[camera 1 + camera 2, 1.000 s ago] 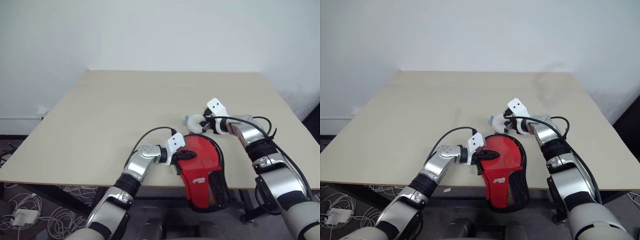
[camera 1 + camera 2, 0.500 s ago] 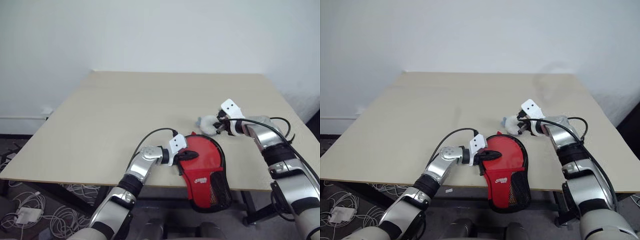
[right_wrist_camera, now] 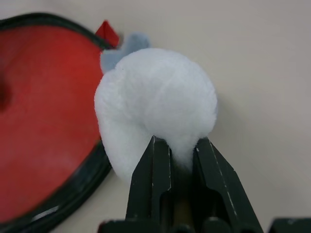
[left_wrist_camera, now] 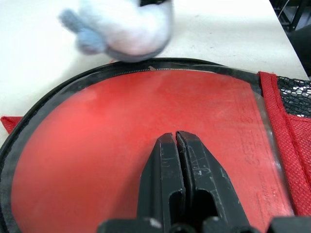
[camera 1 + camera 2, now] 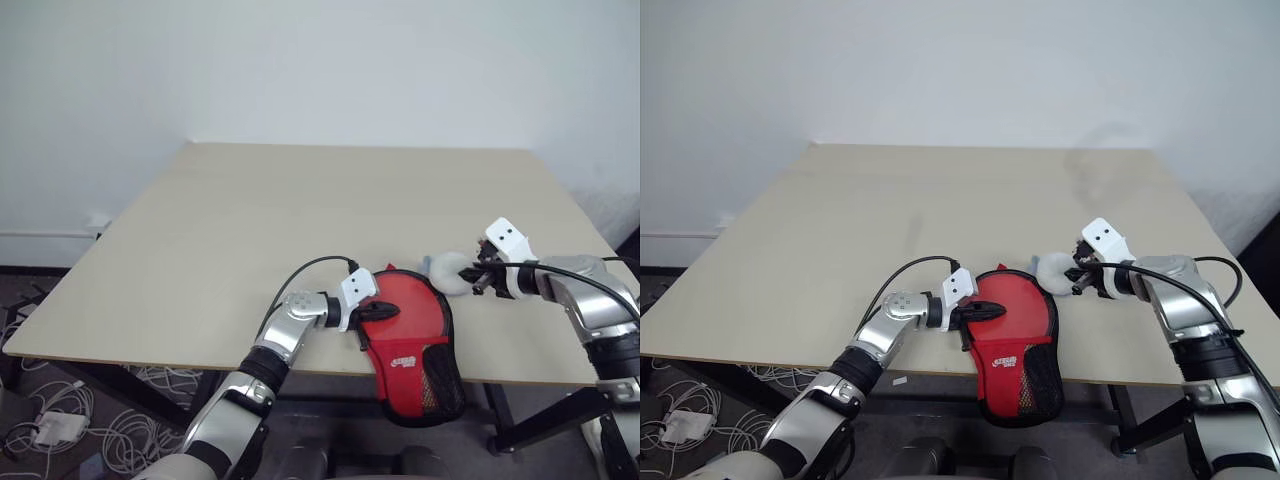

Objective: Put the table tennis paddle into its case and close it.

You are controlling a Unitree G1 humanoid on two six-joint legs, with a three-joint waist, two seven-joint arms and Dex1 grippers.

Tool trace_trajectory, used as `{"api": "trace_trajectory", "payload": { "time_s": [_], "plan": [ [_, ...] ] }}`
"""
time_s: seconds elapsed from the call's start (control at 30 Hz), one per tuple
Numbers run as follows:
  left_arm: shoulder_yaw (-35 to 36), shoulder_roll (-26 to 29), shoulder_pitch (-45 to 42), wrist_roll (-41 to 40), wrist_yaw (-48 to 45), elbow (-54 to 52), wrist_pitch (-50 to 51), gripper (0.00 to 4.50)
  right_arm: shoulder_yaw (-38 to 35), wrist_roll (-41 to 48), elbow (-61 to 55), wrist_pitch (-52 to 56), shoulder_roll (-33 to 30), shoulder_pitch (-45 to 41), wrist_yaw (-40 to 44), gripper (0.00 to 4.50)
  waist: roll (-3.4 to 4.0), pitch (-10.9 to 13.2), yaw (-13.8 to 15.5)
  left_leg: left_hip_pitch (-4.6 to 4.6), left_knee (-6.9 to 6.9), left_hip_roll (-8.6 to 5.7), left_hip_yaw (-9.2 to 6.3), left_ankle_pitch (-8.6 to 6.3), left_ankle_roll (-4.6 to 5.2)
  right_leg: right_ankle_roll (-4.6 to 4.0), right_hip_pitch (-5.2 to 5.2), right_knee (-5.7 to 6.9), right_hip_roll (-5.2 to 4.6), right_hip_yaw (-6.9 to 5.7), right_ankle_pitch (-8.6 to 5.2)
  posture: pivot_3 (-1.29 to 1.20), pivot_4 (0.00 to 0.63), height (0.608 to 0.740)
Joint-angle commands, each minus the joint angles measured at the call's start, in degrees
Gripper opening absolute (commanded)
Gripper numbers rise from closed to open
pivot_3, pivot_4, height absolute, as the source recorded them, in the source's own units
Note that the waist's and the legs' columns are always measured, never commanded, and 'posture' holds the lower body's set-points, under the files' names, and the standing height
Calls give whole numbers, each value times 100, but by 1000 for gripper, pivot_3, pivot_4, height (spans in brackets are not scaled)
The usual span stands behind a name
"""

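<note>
Right wrist view: end effector (image 3: 176,160) pinching white plush (image 3: 155,104)

Right end effector (image 3: 174,160) carrying white fluffy object (image 3: 155,104) rightward, now beside case (image 5: 410,335) edge

arms: silver segments, black joints | wrists: white brackets, black cables | fingers (image 4: 175,179): 2, black

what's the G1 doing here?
Holding down a paddle case, which lies at the table's near edge, its lower end hanging off. The left gripper rests shut on the red face, pinning it. The right gripper is pinching a fluffy white puff beside the case's top edge. I can't tell how far the zip is closed.
</note>
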Motion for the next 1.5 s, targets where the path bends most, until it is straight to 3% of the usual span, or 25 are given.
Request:
{"api": "trace_trajectory", "payload": {
  "time_s": [0.03, 0.63, 1.0, 1.5],
  "plan": [
    [-243, 24, 101, 337, -1, 493, 153, 0, -562, 197, -573, 250, -430, 330, 40, 64, -2, -1, 29, -1, 1, 0, -2, -1, 1, 2, 1, -1, -1, -3, -2, 0, 0, 734],
    [-253, -110, -94, 418, -149, 729, 36, 0, -1591, 1447, -2586, 753, -1434, 2500, 724, 64, -29, 8, 162, -6, 8, -5, 3, -17, 20, 30, 5, -5, -45, -24, -21, 0, 0, 734],
    [-248, -155, -197, 447, -187, 894, -39, 0, -2077, 1853, -3044, 369, -1955, 3683, 1465, 64, -43, 13, 170, -5, 10, -7, -5, -33, 4, 45, 19, -7, -71, -40, -31, 0, 0, 734],
    [-240, -163, -284, 439, -243, 994, -48, 0, -2374, 1971, -4095, -442, -1972, 5424, 2109, 64, -52, 13, 219, -4, 18, -7, -16, -43, 9, 53, 37, -19, -77, -56, -41, 0, 0, 734]
  ]
}}
